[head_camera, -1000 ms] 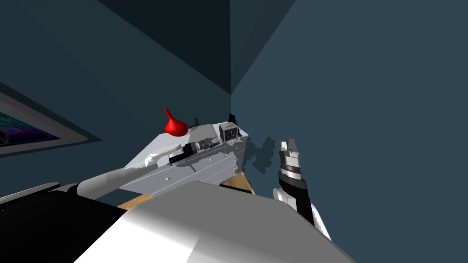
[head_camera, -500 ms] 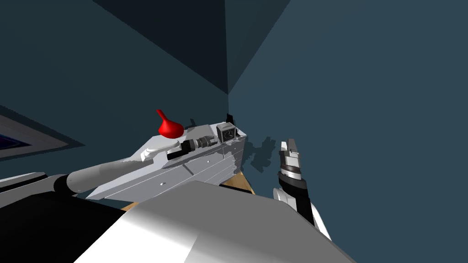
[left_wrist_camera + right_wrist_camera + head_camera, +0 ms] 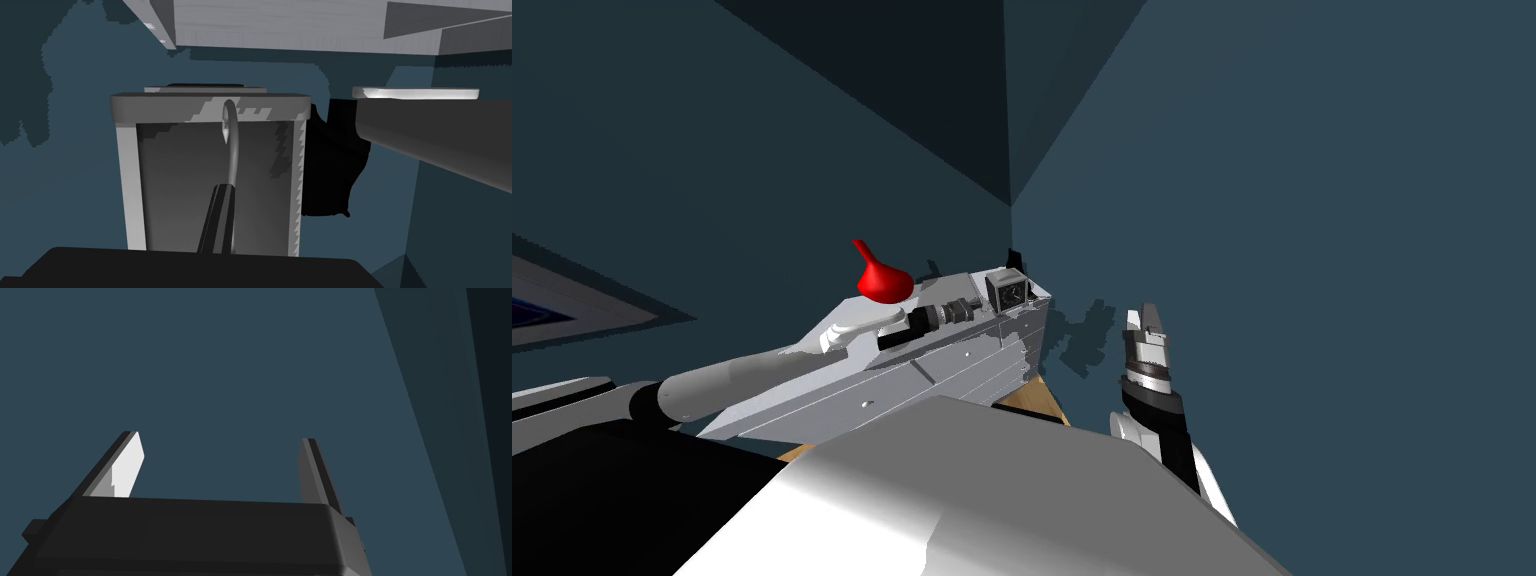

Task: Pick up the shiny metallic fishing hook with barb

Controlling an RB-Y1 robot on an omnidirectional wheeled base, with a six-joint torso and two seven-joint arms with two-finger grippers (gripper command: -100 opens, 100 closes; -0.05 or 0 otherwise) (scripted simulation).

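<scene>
On the left, the left arm was seen extended over the top of the grey drawer unit [image 3: 932, 372], just past a red bulbous vessel [image 3: 884, 281] standing on it. The left pincer [image 3: 223, 192] was found closed, with its fingers pressed together beside the shank of the grey fishing hook [image 3: 231, 150]. The hook projected beyond the fingertips, bend and barb at the end away from the pincer, in front of a grey box [image 3: 126, 190]. The grasp was therefore judged to be still to be made, and the lift clear of the drawer unit was judged to be left. Whether the hook had been raised off the surface could not be determined, since that surface was concealed by the pincer body. The lower shank was partly hidden behind the fingers, and the eye was hidden. In the head view the hook was too small to be made out. A black shape [image 3: 330, 170] just beside the box could not be identified. On the right, the right pincer [image 3: 1144, 318] was held raised, apart from the drawer unit, with its fingers spread and nothing between them.
</scene>
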